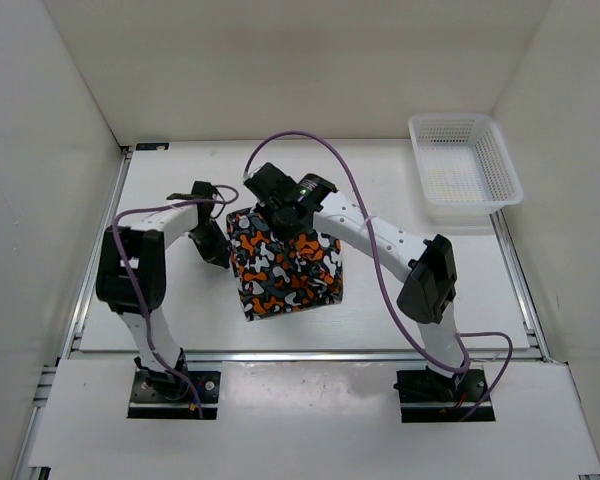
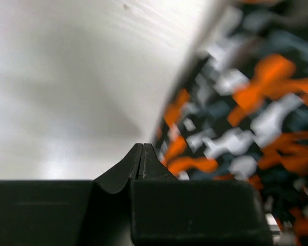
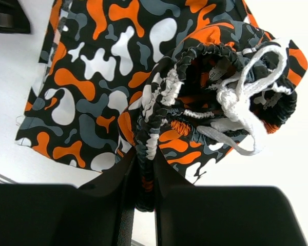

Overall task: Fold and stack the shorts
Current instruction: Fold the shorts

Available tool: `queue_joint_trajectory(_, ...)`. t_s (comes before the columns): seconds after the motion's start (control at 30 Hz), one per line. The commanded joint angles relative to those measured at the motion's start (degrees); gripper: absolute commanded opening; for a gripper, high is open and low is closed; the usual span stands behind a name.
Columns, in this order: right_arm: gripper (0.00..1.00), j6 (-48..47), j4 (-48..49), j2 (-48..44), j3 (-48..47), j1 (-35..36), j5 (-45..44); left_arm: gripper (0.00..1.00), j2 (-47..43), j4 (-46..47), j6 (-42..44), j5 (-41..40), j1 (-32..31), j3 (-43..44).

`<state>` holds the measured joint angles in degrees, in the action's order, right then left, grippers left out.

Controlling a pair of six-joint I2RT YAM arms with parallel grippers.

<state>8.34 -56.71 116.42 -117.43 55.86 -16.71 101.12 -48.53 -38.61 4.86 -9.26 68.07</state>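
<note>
1. I am pinching the bunched elastic waistband (image 3: 155, 110) of the shorts (image 1: 285, 270) in the right hand (image 3: 145, 170). Its jaws are narrowed onto the cloth, so I am gripping the garment by its firmest edge. The white drawstring (image 3: 241, 100) is hanging loose beside the grip.
2. The shorts are hanging from the right hand over the middle of the table (image 1: 430, 295). The far edge is gathered under the right hand, and the printed leg panel is hanging down toward me.
3. The left hand (image 2: 142, 152) is pressed together and holding nothing. It is hovering low, just beside the shorts' left edge. I judge I am placing it there to steady the cloth during the fold.
4. The white basket (image 1: 465, 165) is standing at the far right corner, well apart from the shorts. I judge the folding is not yet finished.
</note>
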Motion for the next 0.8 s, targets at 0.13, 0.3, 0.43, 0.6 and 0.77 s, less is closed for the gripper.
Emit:
queue_joint_trajectory(0.13, 0.00, -0.87, 2.30, -0.58, -1.31, -0.04, 3.00, 0.10, 6.63, 4.59, -0.15, 2.43, 0.47, 0.31)
queue_joint_trajectory(0.3, 0.00, -0.87, 2.92, 1.26, -1.93, 1.10, 4.32, 0.10, 6.63, 4.59, -0.15, 2.43, 0.47, 0.83)
queue_joint_trajectory(0.43, 0.00, -0.87, 4.14, 5.83, -5.44, 2.24, 6.33, 0.10, 6.63, 4.59, -0.15, 2.95, 0.47, 0.83)
queue_joint_trajectory(0.6, 0.17, 0.27, 5.29, 11.36, -11.33, 2.77, 9.40, 0.10, 6.11, 4.59, -0.15, 3.49, 0.99, 0.83)
queue_joint_trajectory(0.77, 0.83, 3.61, 5.29, 11.12, -13.71, 2.77, 7.67, 0.10, 3.13, 4.59, 0.99, 4.10, 2.66, 0.83)
